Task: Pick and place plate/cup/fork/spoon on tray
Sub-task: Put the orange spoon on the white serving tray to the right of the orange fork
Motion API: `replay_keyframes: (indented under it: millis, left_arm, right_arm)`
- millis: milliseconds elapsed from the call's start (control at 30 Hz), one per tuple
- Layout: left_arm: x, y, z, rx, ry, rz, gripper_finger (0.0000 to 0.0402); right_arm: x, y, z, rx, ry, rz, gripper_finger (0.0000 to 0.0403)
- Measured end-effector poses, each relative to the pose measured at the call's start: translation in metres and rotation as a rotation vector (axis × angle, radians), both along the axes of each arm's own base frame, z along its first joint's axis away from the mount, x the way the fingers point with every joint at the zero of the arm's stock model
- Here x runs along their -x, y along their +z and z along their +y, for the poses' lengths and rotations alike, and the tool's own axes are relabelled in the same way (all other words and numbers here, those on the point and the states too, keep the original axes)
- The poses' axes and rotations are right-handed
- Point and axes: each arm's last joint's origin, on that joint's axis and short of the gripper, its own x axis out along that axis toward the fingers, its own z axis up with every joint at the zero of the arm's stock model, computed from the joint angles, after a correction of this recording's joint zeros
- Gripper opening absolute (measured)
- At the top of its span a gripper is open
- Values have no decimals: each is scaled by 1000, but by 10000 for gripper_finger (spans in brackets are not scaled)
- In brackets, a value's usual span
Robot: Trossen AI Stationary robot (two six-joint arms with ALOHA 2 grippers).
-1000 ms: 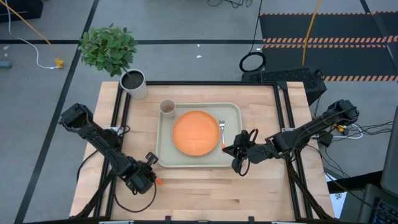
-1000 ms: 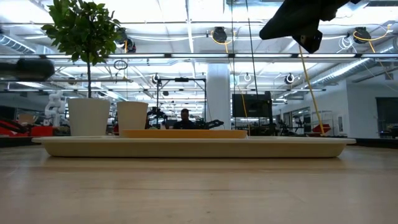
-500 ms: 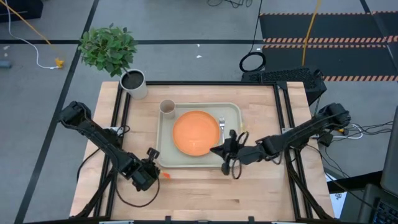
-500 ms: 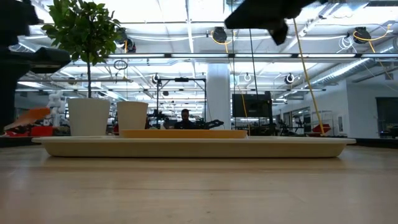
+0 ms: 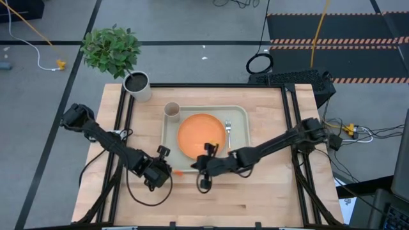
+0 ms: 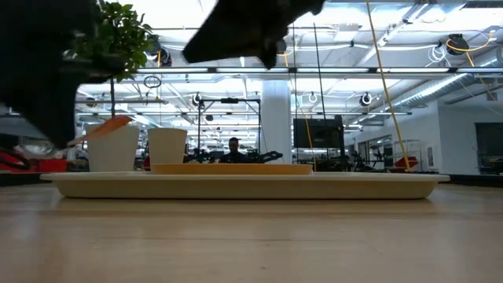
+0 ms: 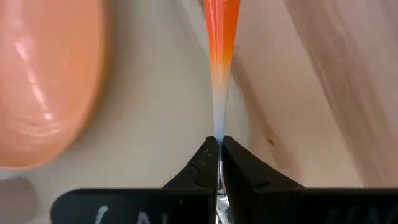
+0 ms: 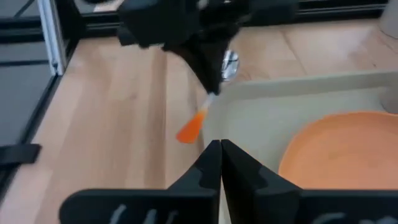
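Observation:
The pale green-grey tray (image 5: pixel 239 115) holds the orange plate (image 5: pixel 201 135), the beige cup (image 5: pixel 172 110) at its far left corner, and the fork (image 5: pixel 228 133) to the right of the plate. My left gripper (image 5: pixel 166 169) is shut on the spoon (image 5: pixel 177 171) just off the tray's near left corner. The spoon's orange handle points toward the tray and also shows in the right wrist view (image 8: pixel 189 129). My right gripper (image 5: pixel 195 165) is shut and empty over the tray's near edge, pointing at the left gripper, a little apart from the spoon. My left gripper pinches the spoon's silver shank (image 7: pixel 219 134) between its two fingers, between bowl and handle. The bowl (image 8: pixel 230 62) sticks out behind the fingertips. The orange handle (image 7: pixel 221 31) runs on ahead of them along the fingers. The spoon is lifted clear of the table, slanting.
A grey-white pot (image 5: pixel 137 83) with a leafy plant stands at the table's far left corner. Bare wood lies along the table's near side (image 5: pixel 211 204) and to the right of the tray (image 5: pixel 268 128). Both arms stand close together at the tray's near edge.
My right gripper has swept toward the table's left edge along the tray's near edge, from beside the fork to near the left gripper. My left gripper has carried the spoon up and toward the tray's near left corner.

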Motion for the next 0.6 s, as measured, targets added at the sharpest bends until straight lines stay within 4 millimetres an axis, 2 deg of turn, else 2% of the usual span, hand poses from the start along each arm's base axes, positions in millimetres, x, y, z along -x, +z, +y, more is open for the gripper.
replay_keyframes:
  millis: [100, 200, 433, 600]
  left_arm:
    - [-7, 10, 1, -16, 8, -33, 5]
    - [-12, 16, 3, -28, 31, -67, 10]
    - [-18, 18, 10, -58, 87, -103, 11]
    - [-20, 18, 14, -58, 107, -106, 10]
  right_arm:
    - [-11, -12, 0, 27, 8, 23, 25]
    - [-17, -17, -1, 45, 12, 31, 63]
    - [-19, -14, -1, 35, 8, -4, 172]
    - [-20, -10, -1, 4, -4, -38, 236]
